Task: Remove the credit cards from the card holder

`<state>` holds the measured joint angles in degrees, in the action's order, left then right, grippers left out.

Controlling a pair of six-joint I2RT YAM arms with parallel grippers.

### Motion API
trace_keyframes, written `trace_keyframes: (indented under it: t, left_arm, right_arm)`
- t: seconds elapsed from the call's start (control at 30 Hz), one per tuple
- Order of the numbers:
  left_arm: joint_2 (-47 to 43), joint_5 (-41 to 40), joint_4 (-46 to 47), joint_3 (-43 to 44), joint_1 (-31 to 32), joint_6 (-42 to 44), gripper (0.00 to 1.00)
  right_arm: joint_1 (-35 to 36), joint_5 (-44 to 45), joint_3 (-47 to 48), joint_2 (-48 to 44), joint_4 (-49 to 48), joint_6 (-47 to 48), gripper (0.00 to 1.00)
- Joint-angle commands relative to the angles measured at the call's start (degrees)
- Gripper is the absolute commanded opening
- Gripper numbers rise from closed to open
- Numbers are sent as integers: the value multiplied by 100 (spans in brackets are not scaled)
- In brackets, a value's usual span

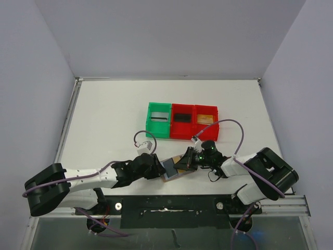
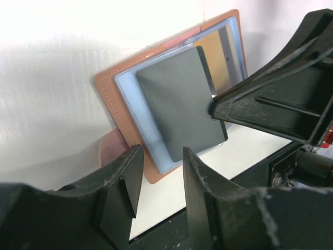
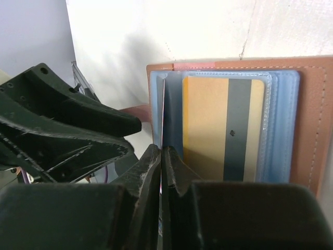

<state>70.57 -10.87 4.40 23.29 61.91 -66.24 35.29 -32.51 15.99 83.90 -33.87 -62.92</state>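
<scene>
Closest to me, near the 6 o'clock edge of the counter (image 1: 104, 114), my two claws meet over the card holder (image 1: 178, 174). It lies open and flat, tan leather outside and pale blue sleeves inside.

My left claw (image 2: 161, 153) sits at its 9 o'clock side with the fingers apart and nothing between them. The holder's near edge lies just beyond the gap.

My right claw (image 3: 162, 152) comes in from about 3 o'clock, its fingers pressed together on the edge of the grey card (image 2: 179, 104). From my right wrist that card shows only as a thin line rising out of the pinch. From my left wrist it is a dark grey rectangle lying tilted over the blue sleeve, with the right claw's tip on its long side. I cannot tell whether any of it is tucked inside the sleeve.

Just past it, in the holder's other half, the gold card (image 3: 208, 130) sits inside a clear sleeve, a grey stripe running down its face.

Farther out toward 12 o'clock, well apart from the holder, three bins stand touching in a row. They are a green bin (image 1: 152, 127) at the 9 o'clock end, a middle red bin (image 1: 182, 134) and an end red bin (image 1: 207, 134). Each has something small and flat lying in it, too small for me to make out.
</scene>
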Motion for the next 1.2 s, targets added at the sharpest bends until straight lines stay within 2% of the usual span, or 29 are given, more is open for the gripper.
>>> trace_keyframes:
  t: [0.0,0.2,0.37,0.6,1.07,1.17]
  left_arm:
    - [-147,-258,-2,318,49,310,37]
    - [635,-423,-508,825,132,716,45]
    - [1239,-765,-1041,1246,323,752,46]
    - [1617,-798,-1425,1367,433,772,30]
    - [1862,-801,-1638,1415,462,816,23]
    - [1933,-825,-1705,1486,493,814,22]
  right_arm:
    - [6,131,20,-2,-234,29,0]
    - [5,98,47,13,-213,61,4]
    - [-3,89,20,-39,-231,62,11]
    - [-19,-41,-56,37,-513,-33,16]
    - [-203,-95,-231,49,-830,-232,15]
    - [-240,-117,-276,30,-893,-265,10]
